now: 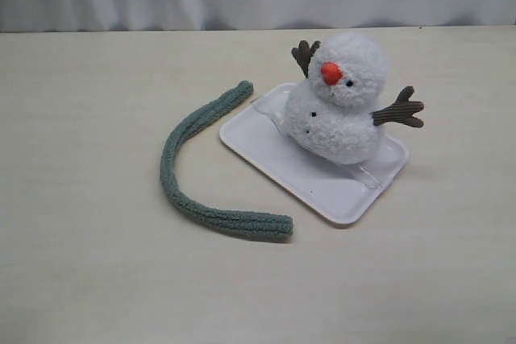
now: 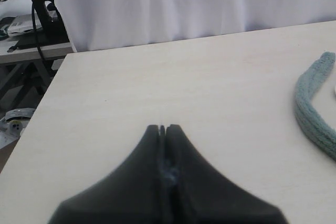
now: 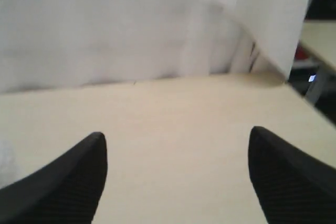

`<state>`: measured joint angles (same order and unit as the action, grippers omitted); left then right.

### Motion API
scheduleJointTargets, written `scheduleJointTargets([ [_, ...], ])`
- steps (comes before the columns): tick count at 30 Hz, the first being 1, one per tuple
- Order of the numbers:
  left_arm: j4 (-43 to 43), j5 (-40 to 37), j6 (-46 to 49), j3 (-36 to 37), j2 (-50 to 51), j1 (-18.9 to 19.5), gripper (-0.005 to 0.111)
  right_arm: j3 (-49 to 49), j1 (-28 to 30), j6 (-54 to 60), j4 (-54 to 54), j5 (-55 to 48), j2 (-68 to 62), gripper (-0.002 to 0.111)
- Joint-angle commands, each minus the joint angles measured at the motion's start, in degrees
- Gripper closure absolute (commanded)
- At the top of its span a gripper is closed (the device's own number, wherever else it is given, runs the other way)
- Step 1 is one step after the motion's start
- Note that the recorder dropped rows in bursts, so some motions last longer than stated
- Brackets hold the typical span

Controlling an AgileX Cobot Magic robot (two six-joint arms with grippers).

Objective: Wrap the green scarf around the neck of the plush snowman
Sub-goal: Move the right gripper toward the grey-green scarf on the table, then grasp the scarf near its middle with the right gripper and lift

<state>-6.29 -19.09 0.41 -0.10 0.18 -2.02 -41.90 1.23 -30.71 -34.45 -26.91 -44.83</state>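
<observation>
Left wrist view is cropping the green scarf (image 2: 308, 114); left gripper (image 2: 163, 128) is sitting closed, right gripper (image 3: 177, 132) gaping open.

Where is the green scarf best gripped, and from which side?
Grip the green scarf near its end lowest in the exterior view, on bare table, clear of the white tray. Come from above with the jaws across the narrow strip: it lies flat in a curve, so a sideways approach would likely only push it.

A pale wood-grain table (image 1: 97, 279) carries two things directly. The green scarf (image 1: 168, 168) lies flat in an open curve, just beside a white tray (image 1: 322, 187).
</observation>
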Motion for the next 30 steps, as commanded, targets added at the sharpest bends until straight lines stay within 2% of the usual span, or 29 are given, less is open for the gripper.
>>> scheduleJointTargets([
  [1, 0.34, 0.69, 0.04, 0.1, -0.18, 0.01, 0.107, -7.81, -0.09, 30.71, 33.5, -11.13, -8.09, 0.038],
  [5, 0.34, 0.56, 0.04, 0.1, -0.18, 0.01, 0.107, -11.57, -0.42, 56.33, 62.56, -18.77, -12.3, 0.038],
  [6, 0.34, 0.56, 0.04, 0.1, -0.18, 0.01, 0.107, -11.57, -1.52, 61.23, 67.76, -19.9, -13.16, 0.038],
  [8, 0.34, 0.56, 0.04, 0.1, -0.18, 0.01, 0.107, -11.57, -5.74, 64.23, 70.3, -20.82, -14.63, 0.038],
  [11, 0.34, 0.56, 0.04, 0.1, -0.18, 0.01, 0.107, -11.57, -14.29, 58.59, 64.29, -19.76, -17.5, 0.04],
  [17, 0.34, 0.56, 0.04, 0.1, -0.18, 0.01, 0.107, -11.79, -34.17, 31.79, 39.95, -12.27, -25.6, 0.041],
  [20, 0.34, 0.56, 0.04, 0.1, -0.18, 0.01, 0.107, -13.63, -41.49, 26.38, 35.53, -11.74, -31.46, 0.041],
  [25, 0.34, 0.56, 0.04, 0.1, -0.18, 0.01, 0.107, -19.35, -48.22, 26.38, 35.41, -9.78, -41.72, 0.041],
  [30, 0.34, 0.56, 0.04, 0.1, -0.18, 0.01, 0.107, -26.79, -50.03, 26.38, 35.36, -8.47, -52.19, 0.04],
])
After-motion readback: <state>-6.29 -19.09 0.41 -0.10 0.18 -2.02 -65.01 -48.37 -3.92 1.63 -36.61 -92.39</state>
